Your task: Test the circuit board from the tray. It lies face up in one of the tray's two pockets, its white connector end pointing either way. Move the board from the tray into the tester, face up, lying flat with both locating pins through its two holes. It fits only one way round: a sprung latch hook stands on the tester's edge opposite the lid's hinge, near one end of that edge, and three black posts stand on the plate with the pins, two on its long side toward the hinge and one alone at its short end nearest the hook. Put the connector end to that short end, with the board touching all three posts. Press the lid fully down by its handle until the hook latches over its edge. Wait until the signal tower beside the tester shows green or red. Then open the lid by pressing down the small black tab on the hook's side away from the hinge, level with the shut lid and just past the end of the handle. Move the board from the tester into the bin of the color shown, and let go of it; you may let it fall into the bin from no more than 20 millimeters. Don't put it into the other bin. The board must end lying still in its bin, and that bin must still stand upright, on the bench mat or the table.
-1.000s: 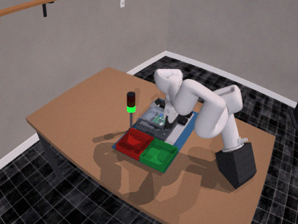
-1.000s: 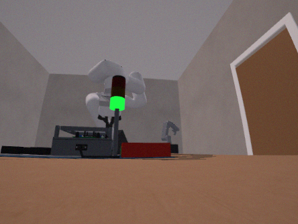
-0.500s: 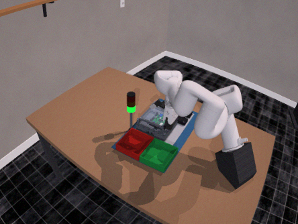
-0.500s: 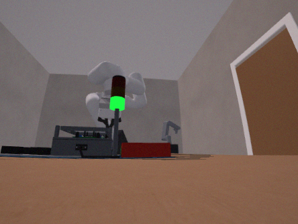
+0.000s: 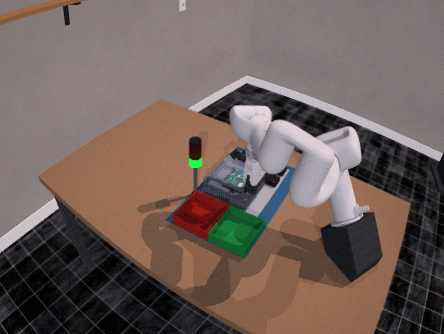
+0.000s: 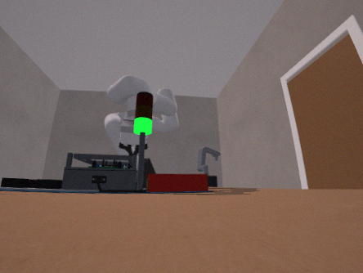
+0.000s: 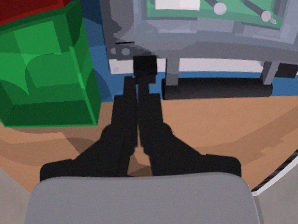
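Observation:
The tester [image 5: 225, 196] [image 6: 82, 178] has its clear lid down, with the green board [image 5: 235, 177] [image 7: 155, 14] under it. The board's white connector [image 7: 177, 4] is toward the bins' end. The black tab [image 7: 145, 65] sticks out just past the end of the lid's black handle [image 7: 217, 88]. My gripper [image 7: 137, 91] [image 6: 131, 153] is shut and empty, its fingertips right at the tab's outer end; touching cannot be told. The hook is not clearly visible. The signal tower [image 5: 195, 150] [image 6: 143, 110] shows green. The green bin [image 5: 227, 245] [image 7: 50, 114] stands upright.
The red bin [image 5: 190, 227] [image 6: 177, 182] stands beside the green one, near the tower's foot. Both are on the blue mat [image 5: 280, 197]. The dark tray [image 6: 30, 182] lies at the tester's other end. The green bin is left of my fingers in the wrist view.

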